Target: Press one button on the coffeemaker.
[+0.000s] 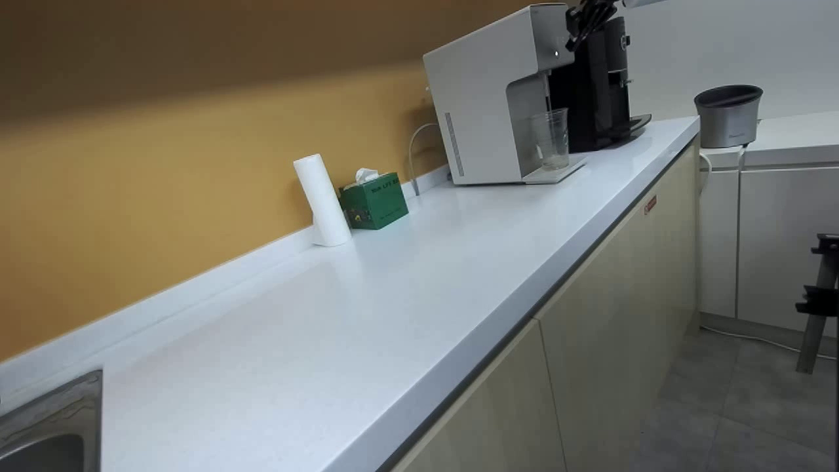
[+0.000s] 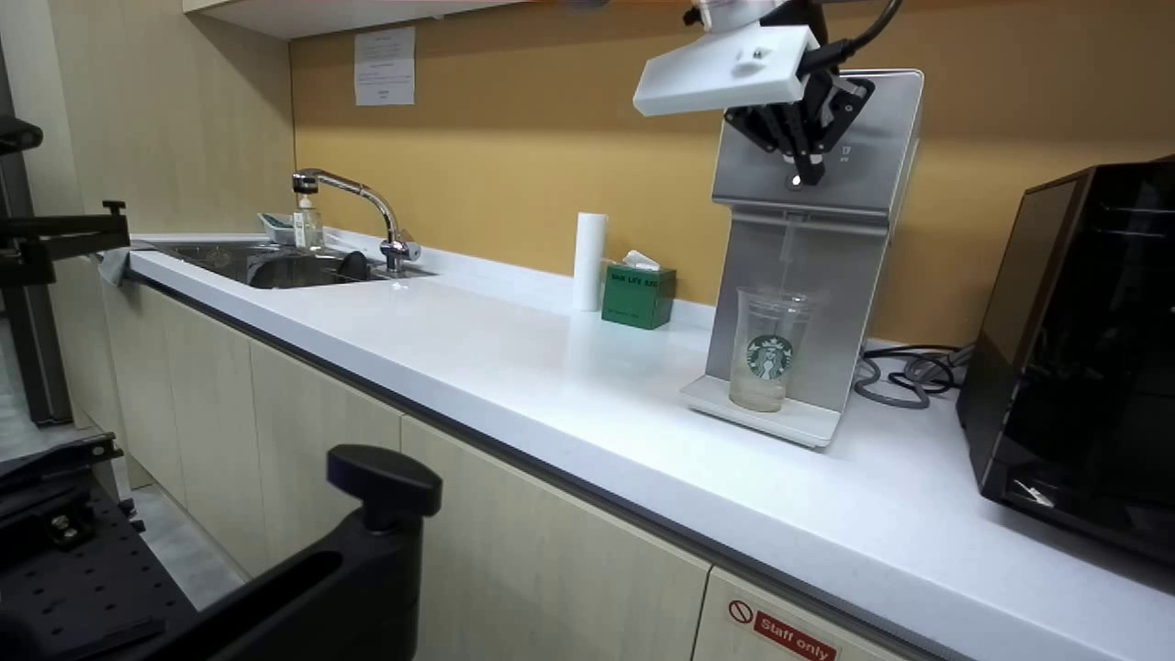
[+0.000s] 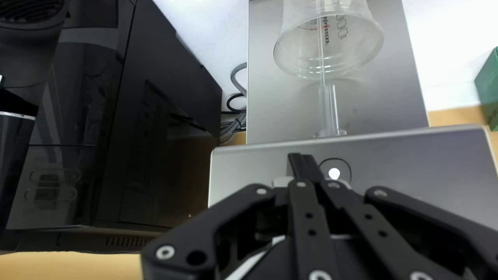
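The silver coffeemaker (image 1: 482,105) stands on the counter and also shows in an exterior view (image 2: 840,275) and in the wrist view (image 3: 408,167). Its round button (image 3: 334,173) has a lit white dot and a thin dark ring, partly covered by my fingers in the wrist view. The lit dot also shows in both exterior views (image 1: 556,54) (image 2: 796,181). My gripper (image 3: 302,158) is shut and empty, fingers together. Its tips are at the front panel, just left of the dot in the wrist view (image 2: 810,174). I cannot tell whether they touch the panel.
A clear plastic cup (image 2: 769,358) stands on the coffeemaker's drip tray under the spout (image 3: 330,116). A black machine (image 3: 155,128) stands beside it, with cables (image 2: 909,372) between. A green tissue box (image 2: 639,296) and a paper roll (image 2: 589,262) stand along the wall.
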Controlling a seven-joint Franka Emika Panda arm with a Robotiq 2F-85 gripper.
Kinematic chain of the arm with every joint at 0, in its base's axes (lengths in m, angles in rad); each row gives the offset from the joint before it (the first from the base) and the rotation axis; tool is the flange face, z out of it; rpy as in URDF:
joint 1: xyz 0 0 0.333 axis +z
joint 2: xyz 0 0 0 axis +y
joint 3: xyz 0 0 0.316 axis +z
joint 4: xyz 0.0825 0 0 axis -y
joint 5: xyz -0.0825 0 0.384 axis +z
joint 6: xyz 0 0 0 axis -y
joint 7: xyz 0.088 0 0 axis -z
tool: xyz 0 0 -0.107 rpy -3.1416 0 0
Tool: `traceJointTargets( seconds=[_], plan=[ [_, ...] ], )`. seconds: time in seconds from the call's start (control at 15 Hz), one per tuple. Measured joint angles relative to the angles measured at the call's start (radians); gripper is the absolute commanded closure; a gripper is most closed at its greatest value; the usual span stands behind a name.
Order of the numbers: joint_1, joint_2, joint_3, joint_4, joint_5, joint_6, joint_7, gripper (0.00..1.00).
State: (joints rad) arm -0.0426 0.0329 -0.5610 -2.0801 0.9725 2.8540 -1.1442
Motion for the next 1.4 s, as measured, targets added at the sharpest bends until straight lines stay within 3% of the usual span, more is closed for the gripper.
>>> traceJointTargets(
  seconds=[0.13,0.4,0.47,0.53,0.87,1.13,1.2,1.27,1.4],
  plan=[
    [-0.022,-0.026,0.015,-0.032,-0.112,-0.004,0.086,1.0],
    [-0.149,-0.11,0.105,-0.114,-0.408,-0.019,0.307,1.0],
    [-0.166,-0.136,0.111,-0.133,-0.468,-0.024,0.35,0.84],
    [-0.176,-0.165,0.112,-0.15,-0.515,-0.032,0.383,0.74],
    [-0.213,-0.27,0.131,-0.181,-0.641,-0.146,0.495,0.4],
    [-0.205,-0.292,0.135,-0.181,-0.659,-0.229,0.547,0.12],
    [-0.201,-0.292,0.135,-0.181,-0.659,-0.245,0.553,0.39],
    [-0.196,-0.291,0.135,-0.181,-0.659,-0.259,0.557,0.52],
    [-0.188,-0.289,0.136,-0.181,-0.659,-0.275,0.561,0.59]
  ],
)
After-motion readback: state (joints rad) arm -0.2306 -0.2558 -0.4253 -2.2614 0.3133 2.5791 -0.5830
